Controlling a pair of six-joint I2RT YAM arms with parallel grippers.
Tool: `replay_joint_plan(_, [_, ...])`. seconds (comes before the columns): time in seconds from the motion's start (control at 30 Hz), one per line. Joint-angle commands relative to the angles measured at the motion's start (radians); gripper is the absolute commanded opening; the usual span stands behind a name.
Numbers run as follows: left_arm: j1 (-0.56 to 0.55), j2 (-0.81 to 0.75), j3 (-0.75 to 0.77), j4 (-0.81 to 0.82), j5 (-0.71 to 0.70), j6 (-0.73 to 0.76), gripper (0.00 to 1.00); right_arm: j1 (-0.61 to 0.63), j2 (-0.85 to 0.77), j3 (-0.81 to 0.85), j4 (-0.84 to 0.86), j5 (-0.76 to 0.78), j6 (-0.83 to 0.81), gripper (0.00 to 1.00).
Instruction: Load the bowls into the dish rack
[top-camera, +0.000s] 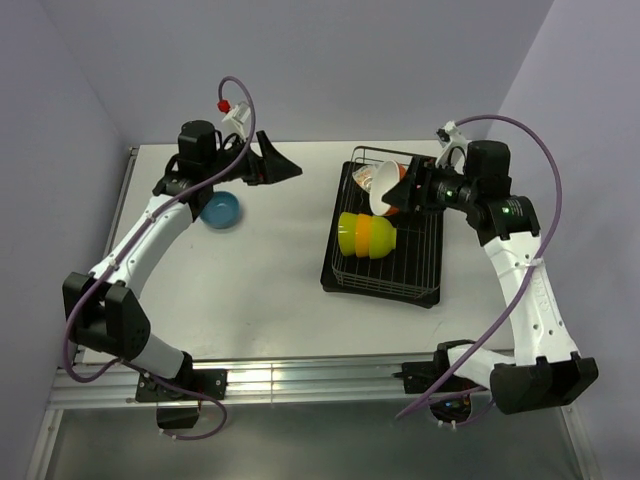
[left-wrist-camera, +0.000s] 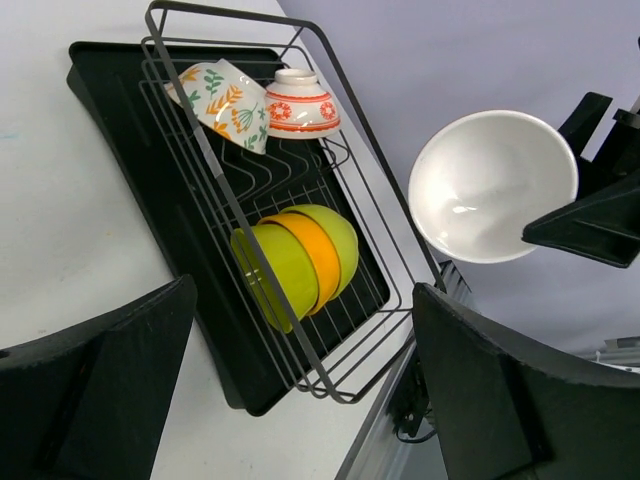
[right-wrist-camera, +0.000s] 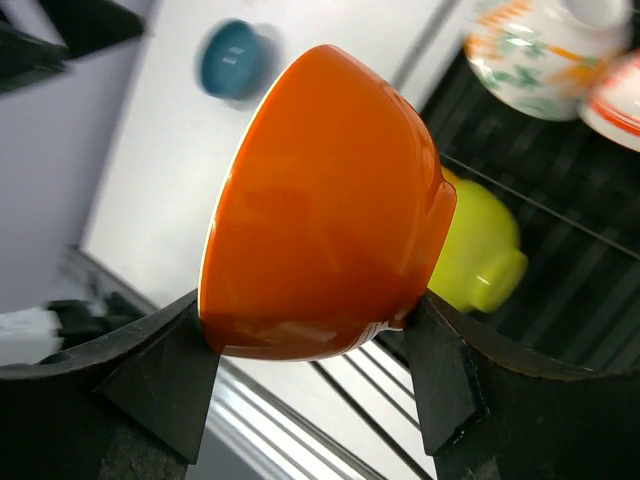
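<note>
Already in the dish rack (top-camera: 332, 270): a nested stack (top-camera: 366, 236) of lime, orange and lime bowls on its side, plus two patterned bowls (left-wrist-camera: 222, 103) at the far end. Pinched in the right gripper (right-wrist-camera: 305, 380), above the rack: an orange bowl (right-wrist-camera: 320, 200), not yet set down. Lying on the table: the blue bowl (top-camera: 221, 210), near the left gripper (top-camera: 278, 165), spread wide, empty. Seemingly well past halfway.

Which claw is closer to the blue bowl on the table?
Left. The left gripper hangs open near the blue bowl; the right gripper is over the dish rack, gripping an orange bowl.
</note>
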Motion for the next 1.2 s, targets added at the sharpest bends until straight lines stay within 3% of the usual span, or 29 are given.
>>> replay_joint_plan(0.0, [0.012, -0.055, -0.019, -0.023, -0.007, 0.055, 0.95, -0.014, -0.040, 0.035, -0.133, 0.177, -0.160, 0.00])
replay_joint_plan(0.3, [0.047, -0.072, -0.047, -0.023, 0.020, 0.055, 0.95, -0.016, 0.035, -0.001, -0.239, 0.341, -0.213, 0.00])
replay_joint_plan(1.17, [0.058, -0.064, -0.068, -0.010, 0.042, 0.046, 0.95, 0.024, 0.229, -0.083, -0.212, 0.436, -0.265, 0.02])
